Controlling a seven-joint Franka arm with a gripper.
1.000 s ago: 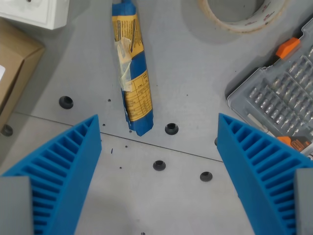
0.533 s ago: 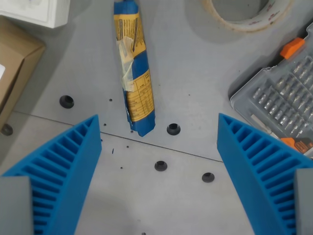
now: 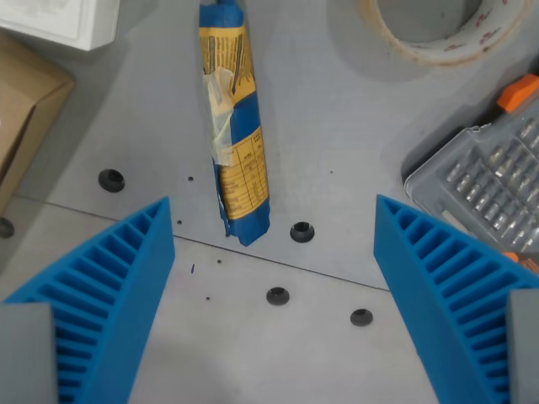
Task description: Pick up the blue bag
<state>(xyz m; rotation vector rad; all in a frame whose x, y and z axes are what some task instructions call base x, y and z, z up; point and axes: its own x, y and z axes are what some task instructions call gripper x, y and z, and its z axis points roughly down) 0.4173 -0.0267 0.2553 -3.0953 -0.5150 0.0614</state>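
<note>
Wrist view showed the whole scene slid slightly down and toward the wrist view's right compared with half a second before, so the camera had moved, not the objects. The gripper (image 3: 274, 295) hung above the grey table (image 3: 337, 151) with its ribbed blue fingers (image 3: 109, 295) spread wide apart, holding nothing. The blue bag (image 3: 236, 126), rolled narrow with yellow label panels and a strip of tape, lay on the table ahead of the fingers, left of centre, its near end just beside a screw hole (image 3: 301, 231). Its printed text was too small to read. A tape roll (image 3: 438, 34), a bit set case (image 3: 484, 194), a cardboard box (image 3: 25, 118) and a white box (image 3: 63, 21) lay around the edges.
</note>
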